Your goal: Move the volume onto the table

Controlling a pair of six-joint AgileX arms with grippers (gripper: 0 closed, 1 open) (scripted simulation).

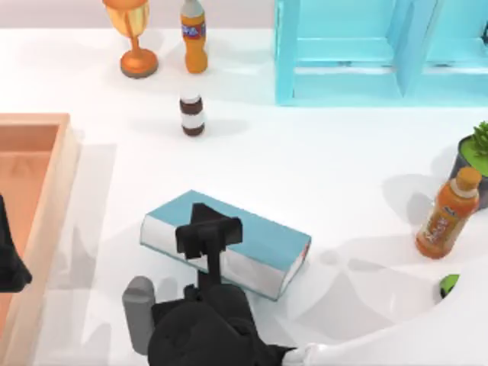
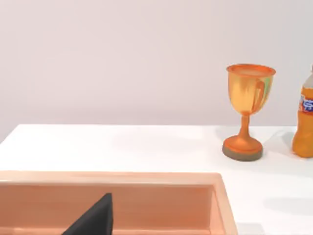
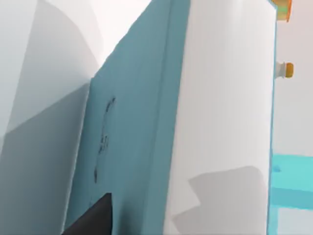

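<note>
Your right gripper (image 1: 207, 232) over the teal-blue volume (image 1: 263, 242), tilted, not flat on the white table (image 1: 320, 168), its grip you cannot tell, left arm parked over the wooden tray (image 1: 30, 152).

Right arm (image 1: 206, 328): matte black, bulky angular housing, with a grey cylindrical part at its side and a white link behind. Right hand (image 1: 207, 232): black, blocky. Left arm (image 1: 9, 259): black, angular. No markings, cables or screws discernible.
</note>
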